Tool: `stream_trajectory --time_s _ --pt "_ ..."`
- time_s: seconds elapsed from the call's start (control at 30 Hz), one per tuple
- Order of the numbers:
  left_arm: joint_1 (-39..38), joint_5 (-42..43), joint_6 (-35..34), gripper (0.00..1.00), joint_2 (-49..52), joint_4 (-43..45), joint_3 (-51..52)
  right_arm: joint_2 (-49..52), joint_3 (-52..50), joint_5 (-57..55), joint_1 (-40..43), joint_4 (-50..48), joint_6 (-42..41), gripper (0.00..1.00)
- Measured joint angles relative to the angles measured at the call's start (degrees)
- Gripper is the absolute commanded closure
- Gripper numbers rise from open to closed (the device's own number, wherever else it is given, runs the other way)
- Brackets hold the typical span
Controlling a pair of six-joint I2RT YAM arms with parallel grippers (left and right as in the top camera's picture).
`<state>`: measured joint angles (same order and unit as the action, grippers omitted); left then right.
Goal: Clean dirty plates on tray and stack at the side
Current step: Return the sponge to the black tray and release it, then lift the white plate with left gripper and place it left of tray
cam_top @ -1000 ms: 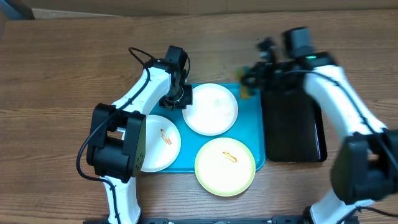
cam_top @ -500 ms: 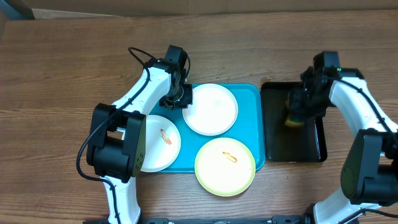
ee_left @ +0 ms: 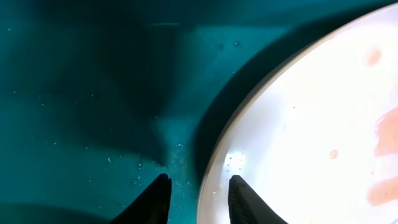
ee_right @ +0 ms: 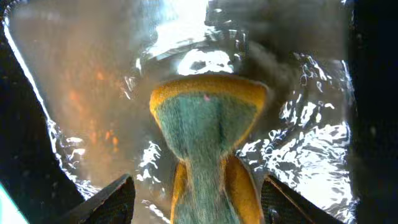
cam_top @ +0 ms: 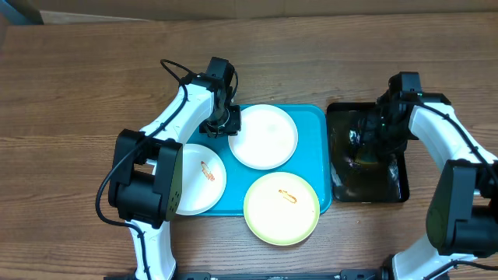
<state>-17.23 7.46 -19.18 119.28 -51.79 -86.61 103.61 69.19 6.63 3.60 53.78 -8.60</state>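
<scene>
Three plates lie on the turquoise tray (cam_top: pixel 315 117): a white plate (cam_top: pixel 264 137) at the top, a white plate (cam_top: pixel 198 179) with an orange smear at the left, and a yellow-green plate (cam_top: pixel 282 207) with an orange smear at the front. My left gripper (cam_top: pixel 227 123) sits at the top plate's left rim. In the left wrist view it (ee_left: pixel 199 186) stands open astride the rim of that plate (ee_left: pixel 298 137), which bears faint pink smears. My right gripper (ee_right: pixel 198 180) is open around a yellow-and-green sponge (ee_right: pixel 208 130), with gaps on both sides.
A black tray (cam_top: pixel 393 183) holding rippling water stands right of the turquoise tray, with the sponge (cam_top: pixel 362 159) and right gripper (cam_top: pixel 366 152) in it. Bare wooden table surrounds both trays. The front plate overhangs the turquoise tray's front rim.
My right arm swung from the turquoise tray's top right corner over to the black tray, and its jaws opened off the sponge in the water. The left jaws widened slightly at the plate rim.
</scene>
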Motion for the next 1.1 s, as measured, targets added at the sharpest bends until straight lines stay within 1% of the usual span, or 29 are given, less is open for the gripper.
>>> stream_trajectory --time_s 0.03,0.1,0.13,0.23,0.27,0.3,0.4,0.53,0.6,0.73,0.77,0.87,1.1 --pt "0.0 0.0 0.0 0.67 0.02 -0.24 0.0 0.0 1.22 -0.02 0.37 1.09 -0.15 0.27" --pt "0.0 -0.02 0.0 0.67 0.02 -0.57 0.0 0.02 5.75 0.02 2.03 3.26 -0.59 0.26" --pt "0.0 -0.02 0.0 0.67 0.0 -0.68 0.0 0.02 8.04 0.02 3.06 3.61 -0.76 0.22" --pt "0.0 -0.02 0.0 0.67 0.02 -0.79 0.0 0.0 13.42 0.0 7.17 2.51 -1.11 0.04" --pt "0.0 -0.02 0.0 0.68 0.02 -0.81 0.0 -0.07 14.29 -0.02 8.74 1.75 -1.25 0.0" --pt "0.0 -0.02 0.0 0.68 0.02 -0.79 0.0 -0.07 14.82 -0.07 11.37 1.01 -1.79 0.0" --pt "0.0 -0.02 0.0 0.7 0.0 -0.74 0.0 -0.04 14.75 -0.24 15.61 0.22 -1.92 0.0" --pt "-0.04 -0.02 0.0 0.71 0.0 -0.37 0.0 -0.04 14.75 -0.33 18.53 0.26 -1.92 0.0" --pt "-0.07 -0.02 0.0 0.73 0.02 -0.33 0.0 -0.07 14.75 -0.46 18.67 0.24 -1.9 0.0" --pt "-0.74 -0.09 0.0 0.72 0.0 -0.28 0.0 -0.04 14.75 -0.46 18.49 0.24 -1.9 0.0" --pt "-1.11 -0.09 0.0 0.7 0.0 -0.22 0.0 -0.04 14.75 -0.46 18.49 0.24 -1.9 0.0" --pt "-2.36 -0.74 -0.02 0.69 0.02 0.33 0.07 -0.04 14.75 -0.48 18.49 0.26 -1.9 0.0" --pt "-3.41 -3.82 0.0 0.72 0.02 0.76 1.49 -0.04 14.75 -0.48 18.49 0.26 -1.88 0.0"
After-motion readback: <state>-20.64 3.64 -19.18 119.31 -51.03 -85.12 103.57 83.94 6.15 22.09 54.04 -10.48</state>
